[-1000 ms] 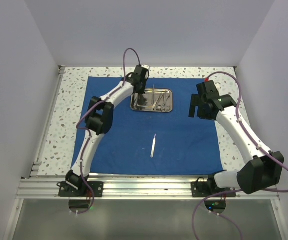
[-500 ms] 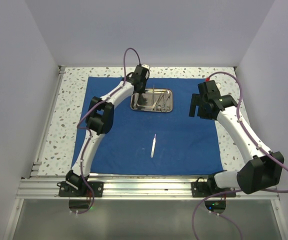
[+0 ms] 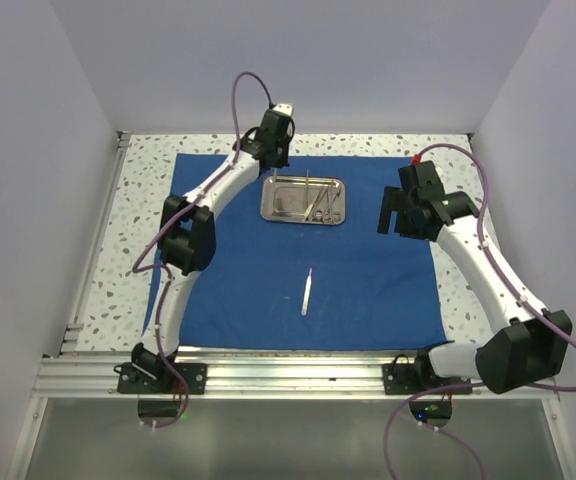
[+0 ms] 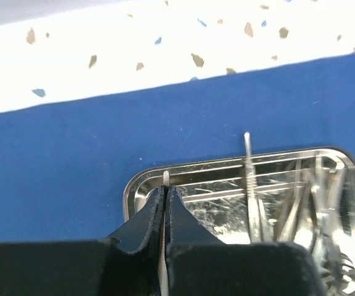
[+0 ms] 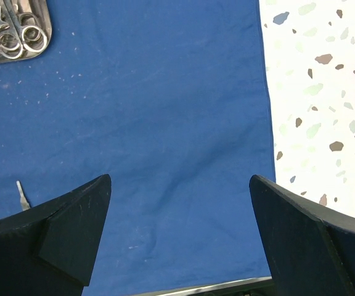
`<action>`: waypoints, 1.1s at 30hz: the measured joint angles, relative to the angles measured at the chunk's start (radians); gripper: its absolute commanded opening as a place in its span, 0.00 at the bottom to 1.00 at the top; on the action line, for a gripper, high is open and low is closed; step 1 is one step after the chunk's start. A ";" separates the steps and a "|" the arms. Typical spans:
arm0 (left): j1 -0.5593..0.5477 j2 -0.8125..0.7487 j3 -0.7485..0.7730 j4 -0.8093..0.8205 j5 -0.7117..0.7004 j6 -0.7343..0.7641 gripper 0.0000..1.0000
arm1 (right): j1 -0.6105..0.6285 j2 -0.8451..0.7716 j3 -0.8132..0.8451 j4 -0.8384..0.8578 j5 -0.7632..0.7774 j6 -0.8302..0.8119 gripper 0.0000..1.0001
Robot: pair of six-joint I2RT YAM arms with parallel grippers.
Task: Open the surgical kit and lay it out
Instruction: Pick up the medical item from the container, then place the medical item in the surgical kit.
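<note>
Now, steel tray [image 3: 280, 206]: it sits on the far half of the blue cloth [image 3: 378, 290], so the tools keep together till each one is taken out.
scissors and forceps [image 3: 321, 204]: they are bunched in the right end of the tray, ring handles side by side. I think they are waiting their turn.
left gripper [image 4: 166, 190]: it hangs just above the tray's far left corner, fingers pressed together on a thin silver tool.
thin silver tool [image 4: 164, 177]: its thin shaft hangs down below the fingers, but I cannot tell which tool it is. It is pinched tight so it will not slip on its way out of the tray.
scalpel [image 3: 307, 292]: it lies alone on the cloth, well in front of the tray, with room beside it for more tools.
blue cloth: it is spread flat under the tray, like a clean bed for the tools.
right gripper [image 5: 179, 182]: it is off to the right of the tray, above bare cloth. Its fingers are spread wide and hold nothing, and it is out of the left arm's way.
table [image 3: 138, 200]: it is speckled white and shows on every side of the cloth but the front.
</note>
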 measured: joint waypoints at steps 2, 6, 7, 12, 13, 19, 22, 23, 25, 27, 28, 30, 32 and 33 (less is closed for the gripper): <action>0.000 -0.054 -0.012 0.001 -0.003 -0.024 0.00 | 0.000 -0.007 0.000 0.000 -0.003 0.000 0.98; -0.002 -0.214 -0.136 0.011 -0.017 -0.102 0.00 | 0.000 -0.032 0.000 0.000 -0.013 0.003 0.98; -0.006 -0.265 -0.197 0.013 -0.023 -0.127 0.00 | 0.000 -0.039 0.000 0.000 -0.014 0.005 0.98; -0.071 -0.503 -0.533 0.016 -0.090 -0.267 0.00 | 0.000 -0.080 0.000 -0.020 -0.015 0.026 0.98; -0.101 -0.536 -0.587 0.011 -0.101 -0.294 0.00 | 0.000 -0.093 0.000 -0.027 -0.015 0.031 0.98; -0.311 -0.620 -0.789 0.005 -0.106 -0.443 0.00 | -0.001 -0.216 -0.040 -0.046 -0.036 0.072 0.98; -0.369 -0.620 -0.837 -0.006 -0.105 -0.506 0.00 | -0.001 -0.256 -0.103 -0.051 -0.050 0.087 0.98; -0.380 -0.620 -0.853 -0.008 -0.107 -0.525 0.00 | -0.001 -0.260 -0.124 -0.055 -0.054 0.090 0.99; -0.394 -0.620 -0.890 -0.009 -0.106 -0.563 0.00 | -0.001 -0.259 -0.156 -0.062 -0.064 0.094 0.98; -0.400 -0.620 -0.924 -0.008 -0.098 -0.590 0.00 | 0.000 -0.259 -0.175 -0.073 -0.068 0.094 0.98; -0.403 -0.617 -0.941 -0.007 -0.091 -0.600 0.00 | -0.001 -0.259 -0.176 -0.079 -0.068 0.093 0.98; -0.408 -0.602 -0.955 -0.006 -0.074 -0.622 0.00 | 0.000 -0.259 -0.176 -0.082 -0.068 0.093 0.98; -0.415 -0.583 -0.955 -0.004 -0.056 -0.634 0.00 | 0.000 -0.259 -0.176 -0.084 -0.068 0.093 0.98; -0.421 -0.576 -0.955 -0.002 -0.046 -0.640 0.00 | 0.000 -0.259 -0.176 -0.085 -0.068 0.093 0.98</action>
